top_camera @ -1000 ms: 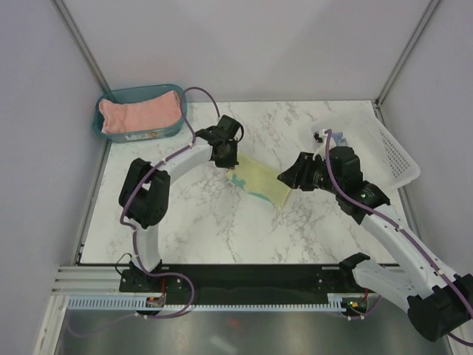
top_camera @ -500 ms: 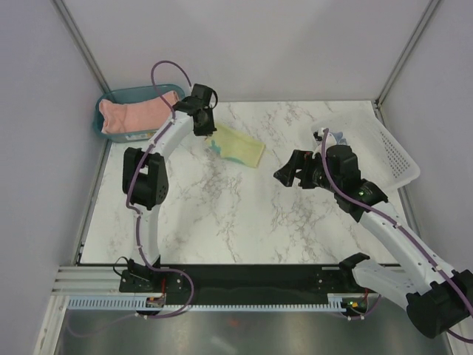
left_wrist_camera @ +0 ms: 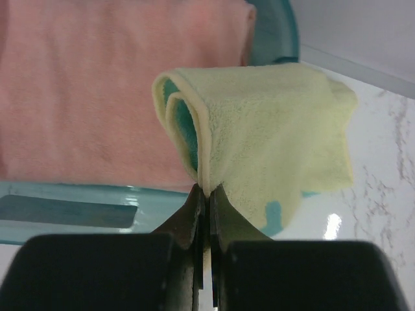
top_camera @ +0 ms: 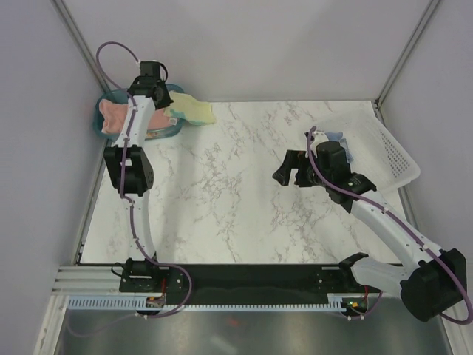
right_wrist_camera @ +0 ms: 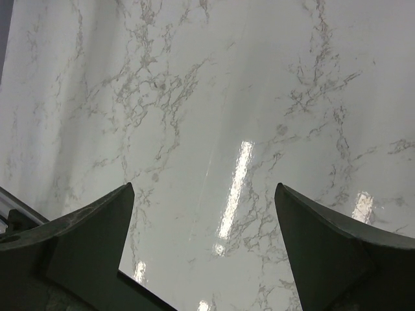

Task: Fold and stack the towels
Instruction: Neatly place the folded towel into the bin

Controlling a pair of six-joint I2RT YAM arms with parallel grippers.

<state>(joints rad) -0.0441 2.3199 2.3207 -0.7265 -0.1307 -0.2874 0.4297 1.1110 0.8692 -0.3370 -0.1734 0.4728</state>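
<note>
My left gripper (top_camera: pixel 164 106) (left_wrist_camera: pixel 207 192) is shut on the folded edge of the pale yellow towel (top_camera: pixel 194 112) (left_wrist_camera: pixel 279 129), which has teal print. That towel hangs over the right rim of the teal bin (top_camera: pixel 157 134) (left_wrist_camera: pixel 65 202). A folded salmon-pink towel (top_camera: pixel 114 115) (left_wrist_camera: pixel 97 91) lies inside the bin, behind the yellow one. My right gripper (top_camera: pixel 285 170) (right_wrist_camera: pixel 204 189) hangs open over bare marble with nothing between its fingers. A bit of the light blue towel (top_camera: pixel 339 138) shows in the white basket behind the right arm.
The white perforated basket (top_camera: pixel 392 159) stands tilted at the table's right edge. Grey walls close in the table (top_camera: pixel 222 200) at the back and on both sides. The left arm reaches far back to the left corner.
The left gripper has carried the yellow towel from mid-table back and left to the bin. The right gripper has let go of it, opened wide and drawn back a little.
</note>
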